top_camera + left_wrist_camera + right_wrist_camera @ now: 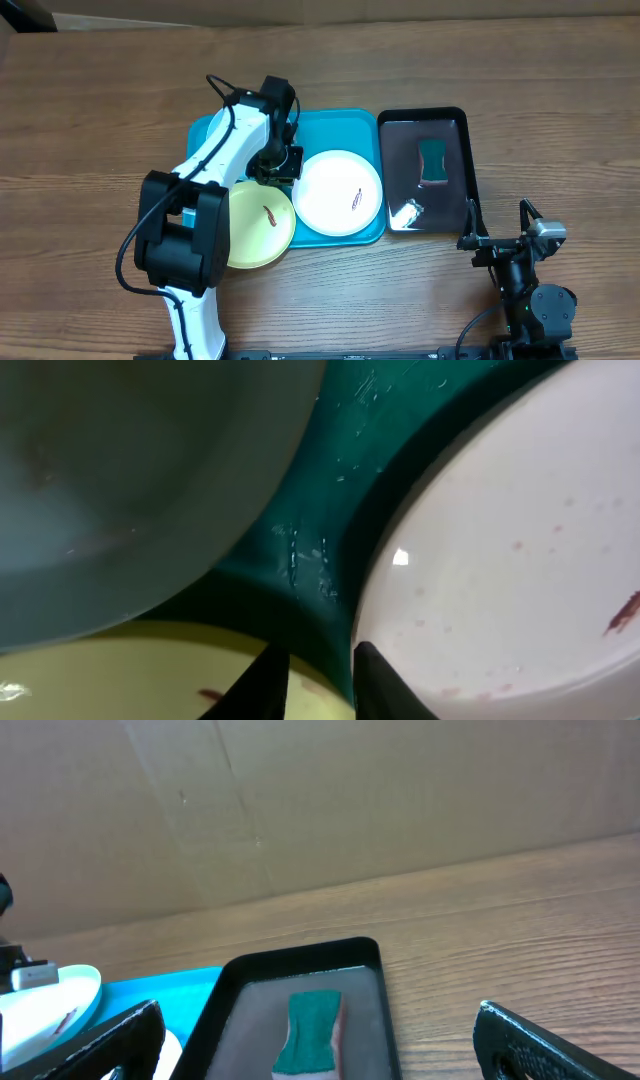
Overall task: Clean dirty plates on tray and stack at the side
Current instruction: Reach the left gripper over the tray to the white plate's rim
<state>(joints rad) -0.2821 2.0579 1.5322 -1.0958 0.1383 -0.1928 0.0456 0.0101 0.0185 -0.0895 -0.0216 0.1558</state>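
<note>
On the turquoise tray [340,125] lies the white plate [338,193] with a small brown smear. The yellow-green plate [258,225], also smeared, hangs over the tray's front edge. The left arm covers most of the light cyan plate [120,480]. My left gripper [275,170] points down between the three plates. Its fingers [280,675] stand a narrow gap apart astride the yellow-green plate's [120,670] rim, beside the white plate [500,560]. Whether they pinch the rim does not show. My right gripper [325,1050] is wide open and holds nothing, raised at the front right [498,228].
A glossy black tray [470,160] sits right of the turquoise one, holding a green sponge [433,162] and showing a patch of white glare [406,211]. A cardboard wall [320,810] stands behind the table. Bare wood surrounds both trays.
</note>
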